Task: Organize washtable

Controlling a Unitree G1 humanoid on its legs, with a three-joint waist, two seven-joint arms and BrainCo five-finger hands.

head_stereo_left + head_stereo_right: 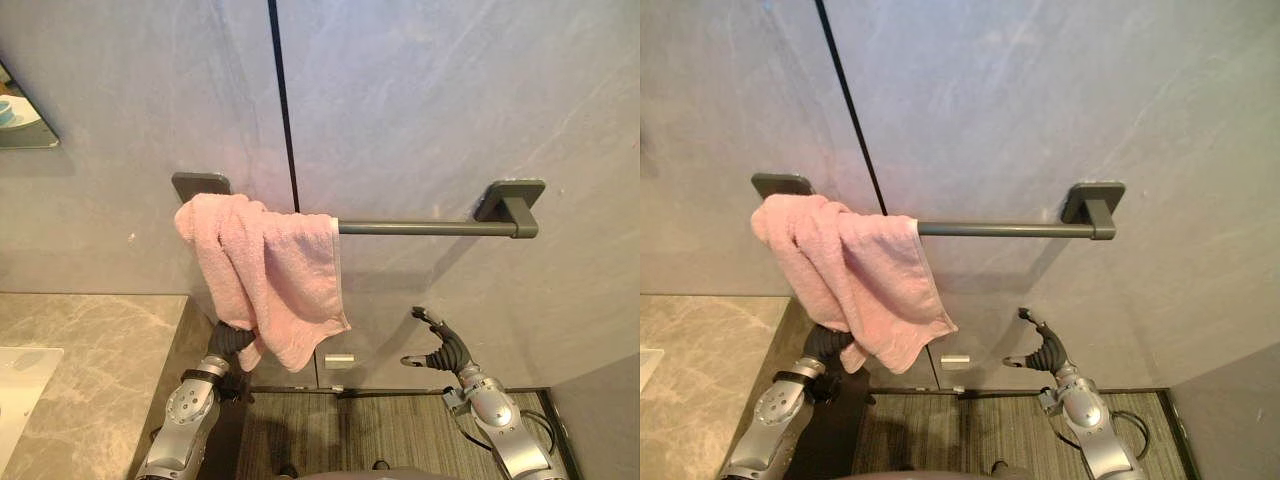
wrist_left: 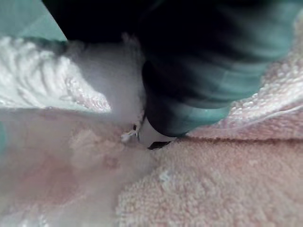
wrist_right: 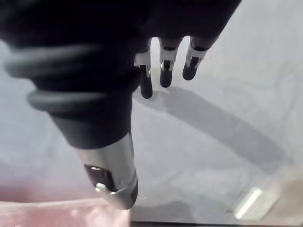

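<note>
A dark seam (image 1: 283,100) splits the grey wall (image 1: 450,100); a metal plate (image 1: 339,360) sits low, above striped carpet (image 1: 390,430).

**Left end crowded, right side free**

The pink towel (image 1: 268,275) is bunched over the left end of the rail (image 1: 430,228) and drapes down onto the left hand (image 1: 230,342). From the towel's edge to the right bracket (image 1: 513,197) the rail is bare. The right hand (image 1: 443,348) hangs below it, fingers loose, in free air before the wall (image 1: 450,100). The worktop (image 1: 90,340) hems in the left arm.
</note>
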